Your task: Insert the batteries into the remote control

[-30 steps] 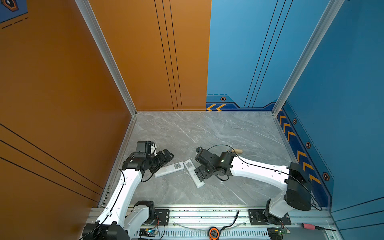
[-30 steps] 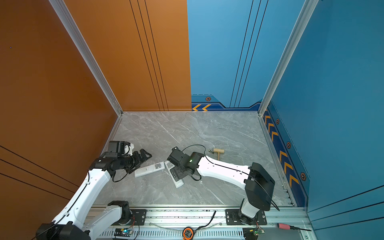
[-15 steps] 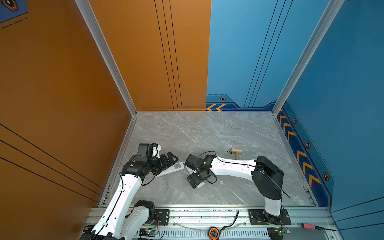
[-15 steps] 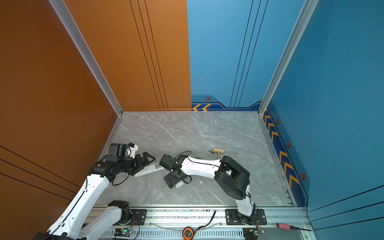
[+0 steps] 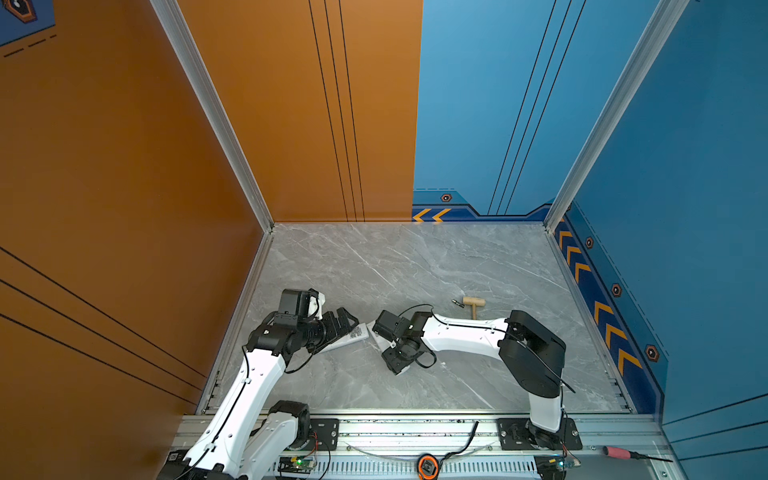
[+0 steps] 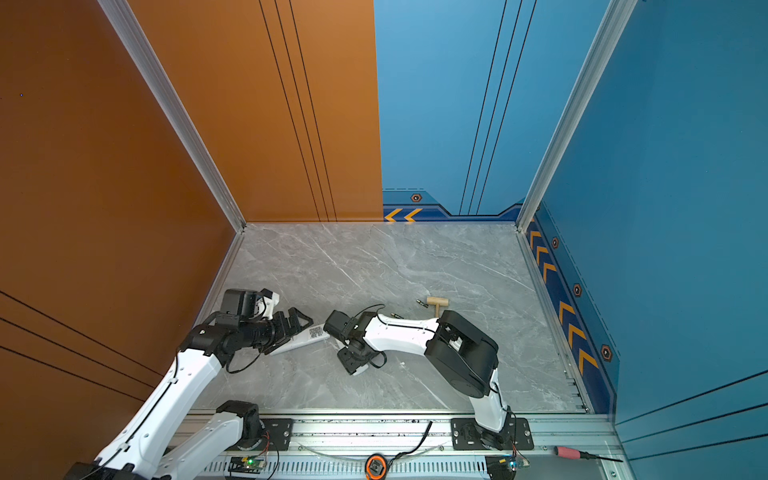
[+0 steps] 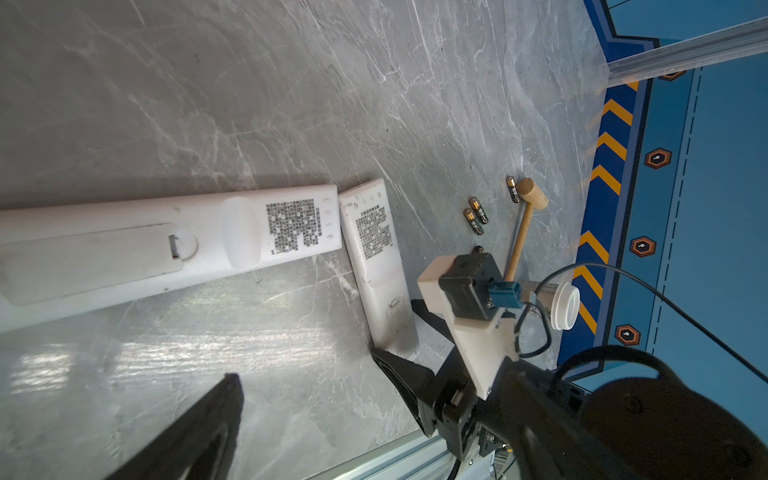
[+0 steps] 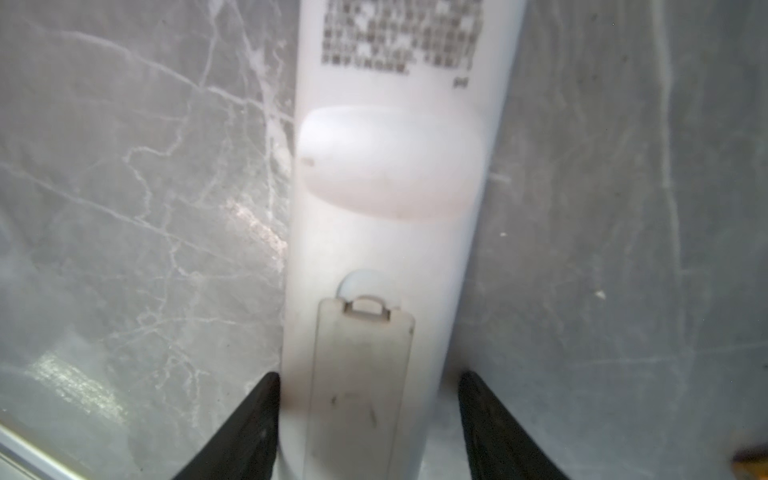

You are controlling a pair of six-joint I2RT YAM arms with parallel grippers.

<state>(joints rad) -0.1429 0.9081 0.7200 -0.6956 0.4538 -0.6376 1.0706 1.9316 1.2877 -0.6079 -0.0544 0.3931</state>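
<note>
Since a second ago, has swung the right elbow inward and brought the right gripper (image 5: 398, 366) to the near end of the right remote (image 7: 376, 249). Barely begun, seemingly: battery cover (image 8: 361, 374) shut, batteries (image 7: 474, 221) on the floor (image 5: 415, 270) by the wooden mallet (image 7: 534, 195), none loaded. Straddles the cover end, jaws part-spread, one finger (image 8: 249, 424) touching, not visibly clamped. Poises the left gripper (image 5: 345, 322) over the left remote (image 7: 166, 245), jaws wide, empty.

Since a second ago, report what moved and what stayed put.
The right arm folded back and the right gripper swung toward the left arm and near edge, down over a remote, jaws now either side of it; grip unconfirmed. The left gripper edged further over the other remote, open. Batteries and mallet stayed put.
</note>
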